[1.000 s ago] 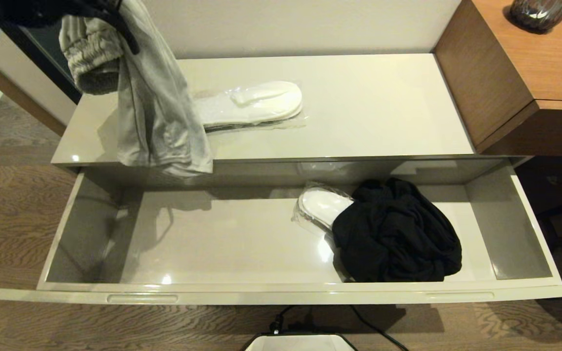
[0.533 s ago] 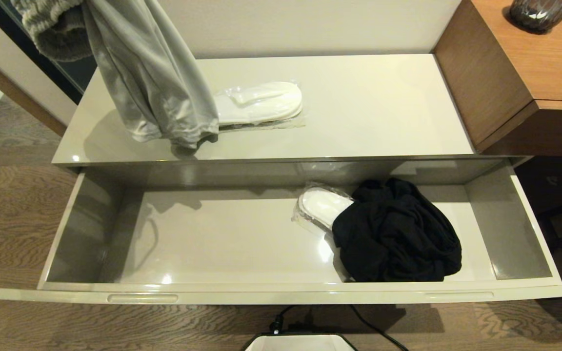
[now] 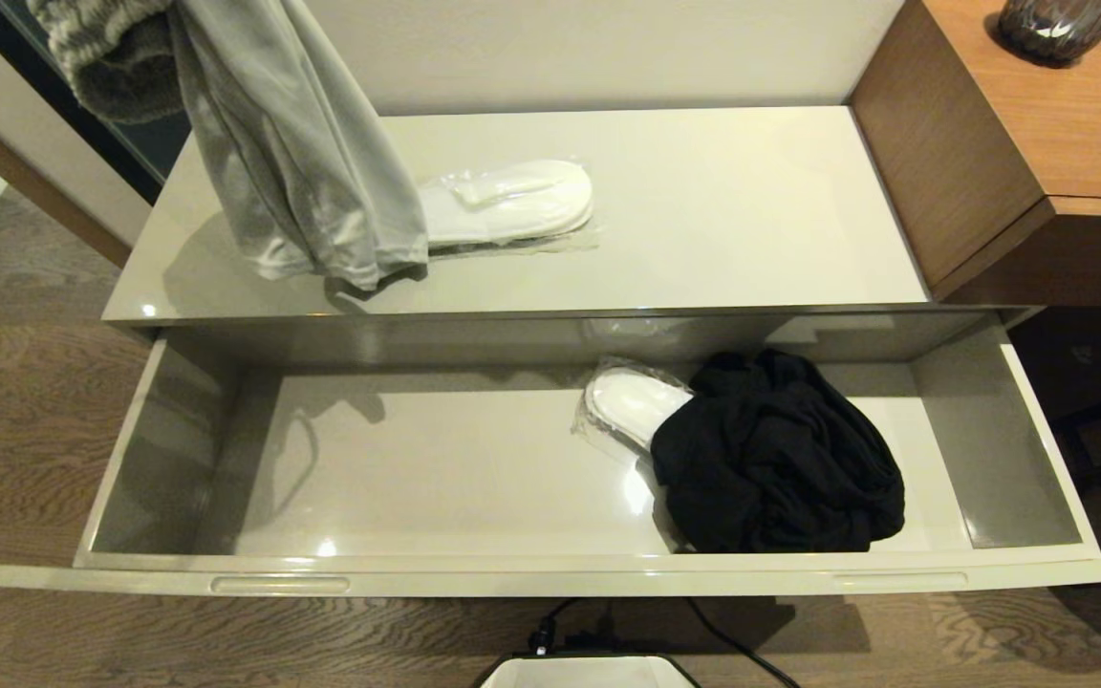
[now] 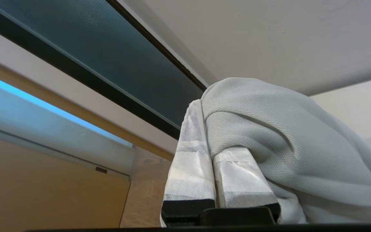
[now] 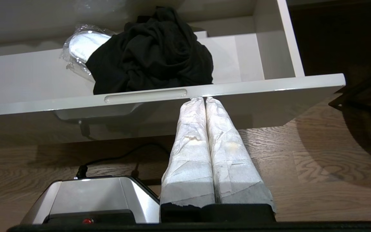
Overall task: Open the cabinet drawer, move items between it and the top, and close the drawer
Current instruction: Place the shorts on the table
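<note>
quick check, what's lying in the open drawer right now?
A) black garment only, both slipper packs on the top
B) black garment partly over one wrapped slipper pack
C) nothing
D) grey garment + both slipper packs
B: the black garment sits in the cabinet drawer, partly covering one wrapped slipper pair; the other slipper pair lies on the top, and the grey garment hangs from the left hand.

A light grey garment (image 3: 302,172), a black garment (image 3: 775,468), white slippers (image 3: 507,201), a beige-cream top (image 3: 723,220).
</note>
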